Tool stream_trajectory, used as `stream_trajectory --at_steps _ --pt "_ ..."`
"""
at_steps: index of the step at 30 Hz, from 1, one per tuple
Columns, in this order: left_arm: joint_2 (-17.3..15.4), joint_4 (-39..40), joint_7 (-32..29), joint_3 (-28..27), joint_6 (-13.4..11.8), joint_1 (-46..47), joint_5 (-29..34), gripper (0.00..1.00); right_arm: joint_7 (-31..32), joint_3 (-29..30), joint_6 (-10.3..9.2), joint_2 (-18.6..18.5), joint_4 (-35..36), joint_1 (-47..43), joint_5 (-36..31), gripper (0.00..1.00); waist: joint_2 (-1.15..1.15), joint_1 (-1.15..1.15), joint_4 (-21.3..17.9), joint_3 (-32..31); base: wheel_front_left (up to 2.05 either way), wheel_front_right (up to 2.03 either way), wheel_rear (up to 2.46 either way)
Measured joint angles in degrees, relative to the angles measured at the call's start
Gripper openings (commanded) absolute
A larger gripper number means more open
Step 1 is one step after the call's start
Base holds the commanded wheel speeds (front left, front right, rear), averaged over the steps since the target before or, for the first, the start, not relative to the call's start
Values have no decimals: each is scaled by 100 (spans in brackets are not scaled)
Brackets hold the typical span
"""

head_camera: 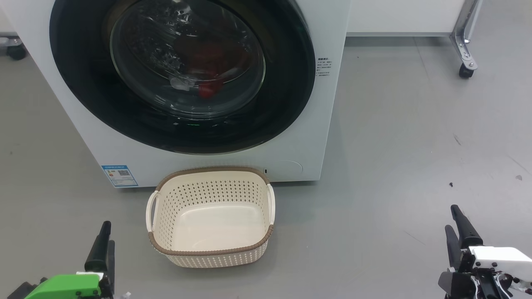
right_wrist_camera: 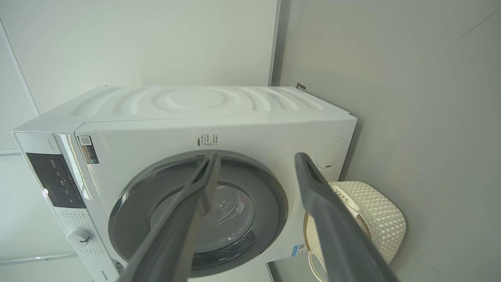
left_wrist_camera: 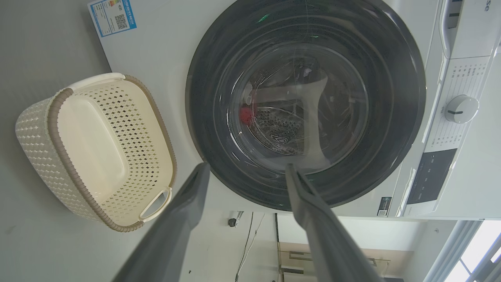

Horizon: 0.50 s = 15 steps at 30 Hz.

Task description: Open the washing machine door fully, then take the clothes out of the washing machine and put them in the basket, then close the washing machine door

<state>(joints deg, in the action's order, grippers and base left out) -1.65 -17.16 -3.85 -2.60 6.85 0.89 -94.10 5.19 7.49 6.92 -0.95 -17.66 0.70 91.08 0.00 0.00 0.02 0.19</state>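
The washing machine door (head_camera: 183,74) is sitting shut on the washing machine (head_camera: 291,158), and the clothes (head_camera: 210,62) are showing red through its glass. The basket (head_camera: 212,169) is standing on the floor at six o'clock from the door, just beside the machine's front. The left gripper (head_camera: 109,232) is hovering at eight o'clock from the basket and the right gripper (head_camera: 452,218) at four o'clock, both with fingers spread and holding nothing. I am judging the door stiff and its glossy rim slippery (I cannot make out a handle or recess), so its outer edge is looking like the place to hook. The clothes are probably going to handle soft and light, so pinching a bunched fold should serve
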Motion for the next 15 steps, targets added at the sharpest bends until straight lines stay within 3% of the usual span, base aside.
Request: stream_trajectory --at_steps 15 --pt "-44 237 296 221 1 34 438 100 -237 -151 0 -137 131 3 -470 100 0 0 7 -6 0 0 0"
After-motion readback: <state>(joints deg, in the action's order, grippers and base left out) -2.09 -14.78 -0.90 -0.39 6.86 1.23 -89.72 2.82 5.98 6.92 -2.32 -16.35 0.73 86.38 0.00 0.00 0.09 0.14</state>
